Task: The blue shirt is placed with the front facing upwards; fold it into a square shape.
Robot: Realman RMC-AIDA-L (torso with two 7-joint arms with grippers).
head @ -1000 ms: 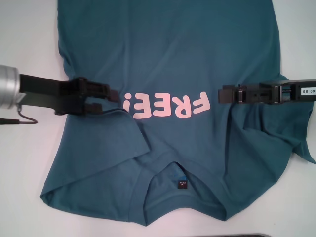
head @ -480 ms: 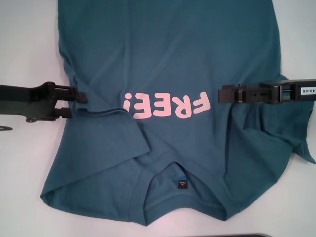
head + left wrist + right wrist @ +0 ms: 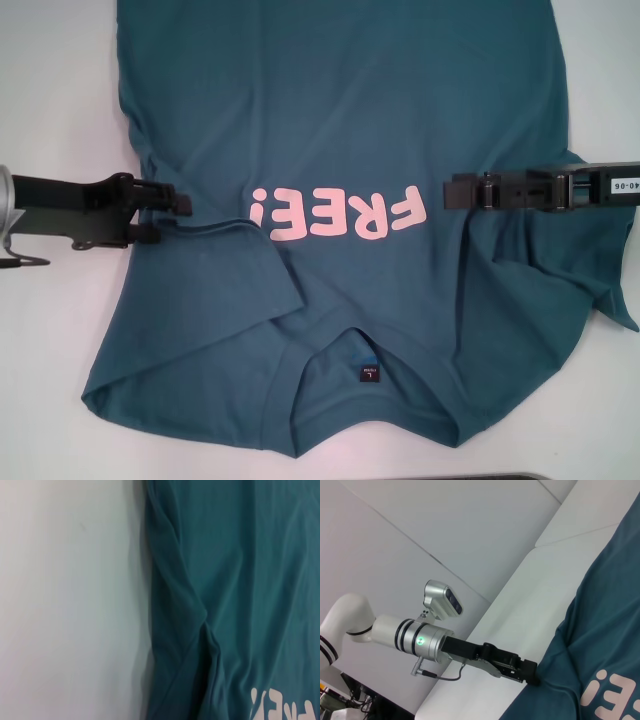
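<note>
The blue shirt lies front up on the white table, its collar nearest me and the pink lettering across the chest. A sleeve on my left lies folded in over the body. My left gripper is open at the shirt's left edge, level with the lettering, its fingers on either side of the hem line. The left wrist view shows that edge of the blue shirt against bare table. My right gripper is over the shirt just right of the lettering. From the right wrist, the left gripper touches the shirt's edge.
Rumpled cloth and the other sleeve spread to my right under the right arm. A small dark label sits inside the collar. White table shows on both sides, and a dark strip runs along the near edge.
My left gripper pulled back leftward off the shirt's chest to beyond its edge, then came slightly right again to the edge. The right arm and the shirt have not moved.
</note>
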